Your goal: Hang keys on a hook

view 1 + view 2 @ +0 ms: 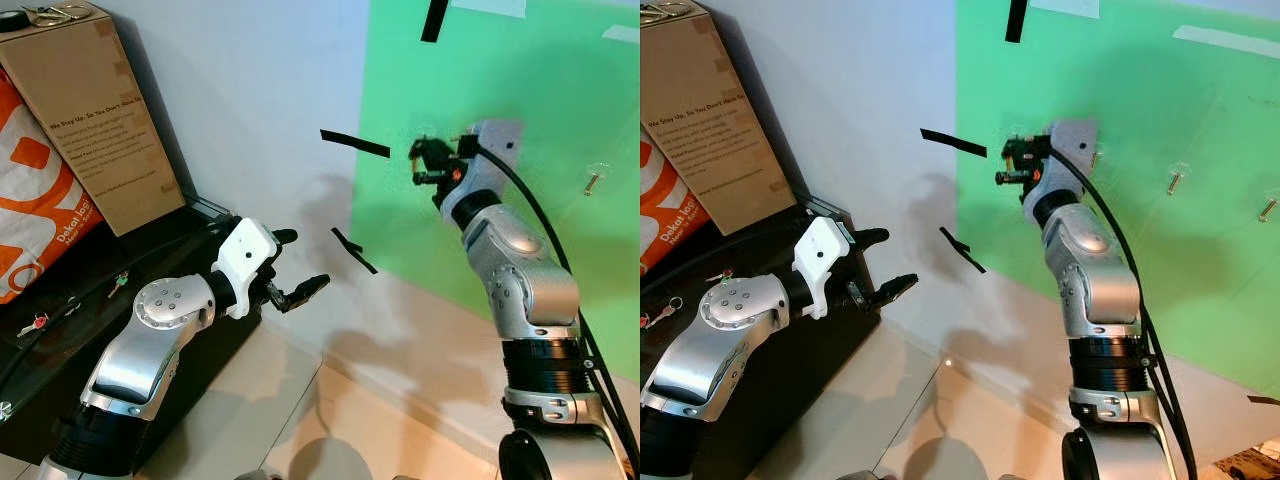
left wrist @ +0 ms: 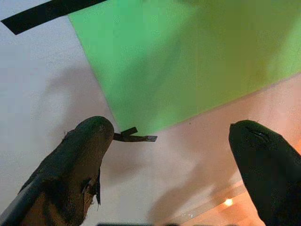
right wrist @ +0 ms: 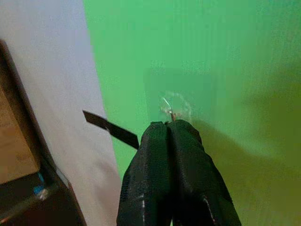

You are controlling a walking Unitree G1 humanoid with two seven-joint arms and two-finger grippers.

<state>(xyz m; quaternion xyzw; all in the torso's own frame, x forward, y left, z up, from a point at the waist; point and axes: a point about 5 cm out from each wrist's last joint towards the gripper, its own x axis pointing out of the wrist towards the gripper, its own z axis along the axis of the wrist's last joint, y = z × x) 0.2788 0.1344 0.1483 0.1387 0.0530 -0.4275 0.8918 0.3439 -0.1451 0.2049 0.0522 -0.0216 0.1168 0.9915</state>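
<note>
- Green paper sheet (image 1: pixel 1200 120) on the white wall carries small metal hooks (image 1: pixel 1175 182).
- Right gripper (image 3: pixel 170 129), fingers pressed together, points straight at one clear-based hook (image 3: pixel 172 109); whether it holds keys cannot be told.
- Left gripper (image 1: pixel 295 268) hangs wide open, lower by the dark cabinet (image 1: pixel 150 255), well apart.

Cardboard box (image 1: pixel 95 115) beside orange bag (image 1: pixel 35 190) on dark cabinet (image 1: pixel 150 260).

Hook (image 3: pixel 172 114) mostly behind the right pincer (image 3: pixel 168 125), any keys between its fingertips hidden
</note>
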